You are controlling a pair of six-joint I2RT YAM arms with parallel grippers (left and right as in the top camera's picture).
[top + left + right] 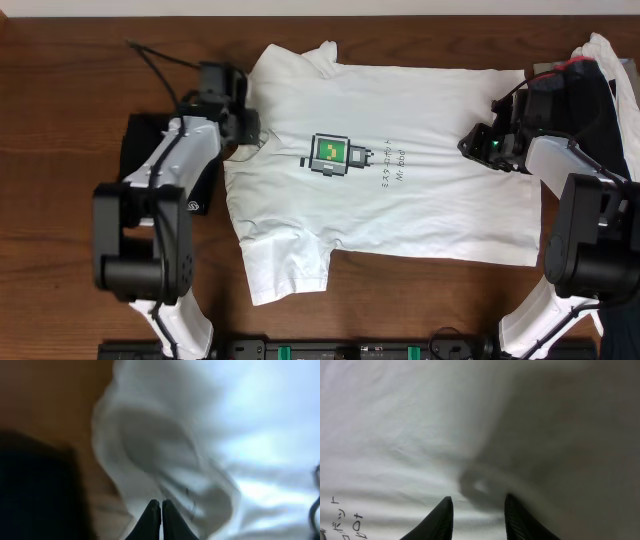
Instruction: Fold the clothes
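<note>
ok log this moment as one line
stage: fold not started | T-shirt: flat, print up | left gripper: shut at collar | right gripper: open, over fabric near hem

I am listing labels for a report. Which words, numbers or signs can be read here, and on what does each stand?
"Mr.", then unclear letters: black print on the white T-shirt, beside the green robot print.
Japanese characters beside that line: too small to read surely.
White mark on the black garment: unreadable.
</note>
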